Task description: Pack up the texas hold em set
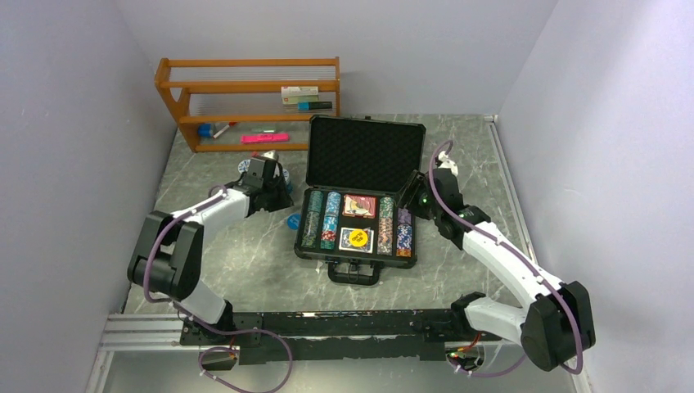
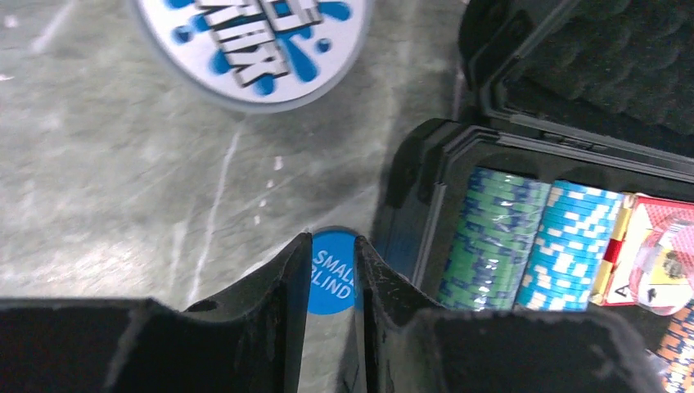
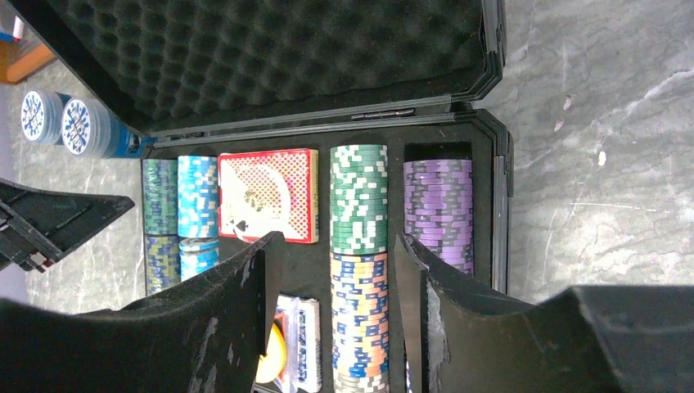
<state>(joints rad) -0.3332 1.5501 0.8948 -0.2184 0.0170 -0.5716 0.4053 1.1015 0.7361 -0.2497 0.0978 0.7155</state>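
The black briefcase (image 1: 358,258) lies open mid-table with its foam lid (image 1: 366,151) upright. It holds striped chip stacks (image 1: 321,219), a red deck (image 1: 359,205) and a yellow "BIG BLIND" button (image 1: 356,238) on the blue deck. A blue "SMALL BLIND" disc (image 2: 334,282) lies flat on the table just left of the case (image 2: 425,164). My left gripper (image 2: 334,241) hovers over the disc, its jaws narrowly apart. My right gripper (image 3: 337,240) is open and empty over the case's right side, above an orange-and-blue chip stack (image 3: 358,311).
Two round blue-and-white tubs (image 1: 255,168) stand on the table behind my left gripper; one shows in the left wrist view (image 2: 254,41). A wooden shelf (image 1: 245,102) with small items stands at the back left. Walls close in on both sides.
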